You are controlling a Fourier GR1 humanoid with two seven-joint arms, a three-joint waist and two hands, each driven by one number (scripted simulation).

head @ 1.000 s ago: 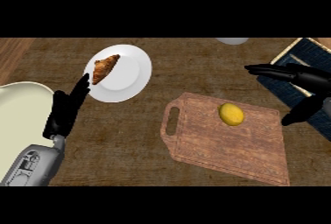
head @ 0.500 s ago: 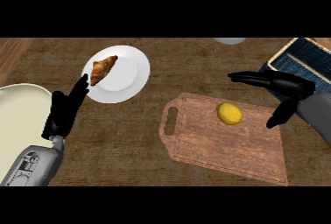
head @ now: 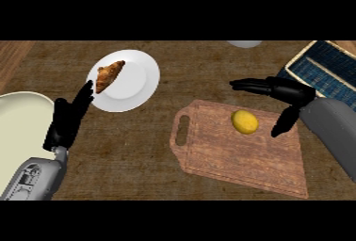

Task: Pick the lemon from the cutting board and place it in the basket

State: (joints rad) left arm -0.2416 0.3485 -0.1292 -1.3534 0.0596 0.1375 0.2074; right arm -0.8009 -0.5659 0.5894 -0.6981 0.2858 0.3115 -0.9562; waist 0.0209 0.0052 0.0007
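— Yellow is seen at one spot only: the lemon [head: 244, 121] lies on the wooden cutting board [head: 236, 160], towards the board's upper right part; it is touched by nothing.

— How is the right hand [head: 288, 92] placed?

— It is held above the board's upper right corner, just beside the lemon; the fingers [head: 246, 85] are stretched out straight towards the left, past the board's top edge, and the thumb [head: 284, 123] is pointed downwards to the right of the lemon; fingers and thumb are spread wide apart, and nothing is gripped between them.

— And the basket [head: 327, 70]?

— It is found at the upper right, cut off by the view's edge; a pale rim and a dark blue woven inside are shown; it lies just behind the right hand, and no lemon is seen in it.

— What is shown of the left hand [head: 68, 120]?

— It is rested at the left, fingers up and straight, kept close together; nothing is held; its fingertips are seen against the lower left rim of a white plate [head: 138, 82]; whether the rim is touched cannot be told.

— What is carried by that plate?

— A brown croissant [head: 109, 75] is laid on its left half; a cream-coloured round dish [head: 21, 117] is partly seen at the left edge, behind the left forearm; a pale round object [head: 244, 44] is cut off at the top, and what it is cannot be told; the board's handle slot is turned to the left.
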